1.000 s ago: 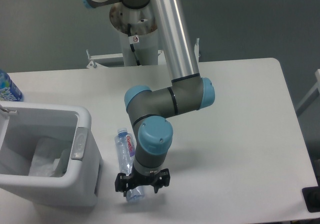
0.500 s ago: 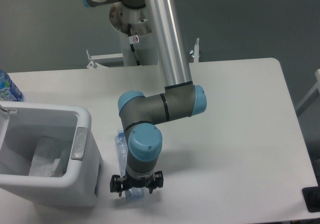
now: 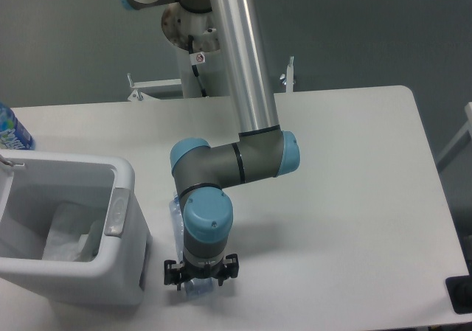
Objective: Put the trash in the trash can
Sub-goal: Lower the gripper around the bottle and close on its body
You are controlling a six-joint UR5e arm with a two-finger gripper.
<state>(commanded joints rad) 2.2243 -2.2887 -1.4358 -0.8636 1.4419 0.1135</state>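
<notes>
The slim clear bottle lies on the table just right of the trash can, mostly hidden under my wrist; only its left side and its near end show. My gripper points straight down over the bottle's near end, with its black fingers spread to either side of it. The white trash can stands at the left. The crumpled clear-white wrapper lies inside it.
A blue-labelled bottle stands at the far left edge behind the bin. The arm's base column rises behind the table. The table's front edge runs close below the gripper.
The gripper has moved left and slightly down over the bottle, now covering its cap and label. The bottle has not moved.
</notes>
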